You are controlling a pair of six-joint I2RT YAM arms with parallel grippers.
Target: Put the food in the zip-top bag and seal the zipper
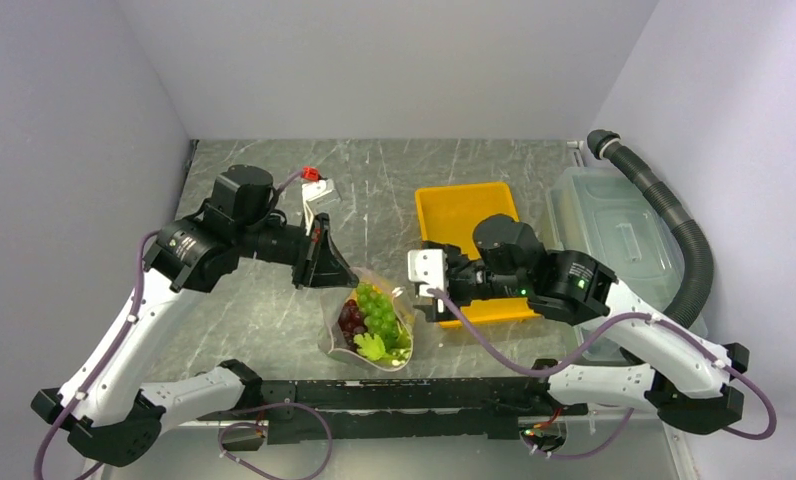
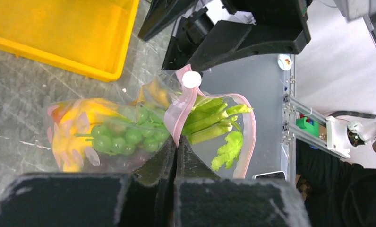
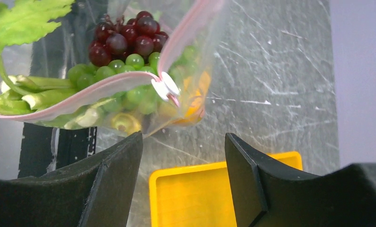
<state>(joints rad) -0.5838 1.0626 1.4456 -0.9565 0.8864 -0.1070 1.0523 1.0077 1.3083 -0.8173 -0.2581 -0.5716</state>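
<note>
The clear zip-top bag [image 1: 369, 325] hangs low over the table between the arms, holding green grapes [image 2: 124, 137], purple grapes [image 3: 129, 38], celery [image 2: 209, 123], yellow bananas [image 2: 77, 118] and a green leaf [image 3: 30, 19]. My left gripper [image 1: 346, 278] is shut on the pink zipper strip [image 2: 179, 111] and holds the bag up by it. The white slider [image 3: 165, 87] sits partway along the strip. The mouth gapes beside the celery. My right gripper [image 3: 183, 137] is open and empty, just below the slider and apart from it.
The yellow tray [image 1: 464, 215] lies behind the right gripper and shows below it in the right wrist view [image 3: 200, 198]. A translucent lidded bin [image 1: 614, 230] and a black ribbed hose [image 1: 674, 230] stand at the right. The arms' metal rail [image 1: 374, 395] runs along the near edge.
</note>
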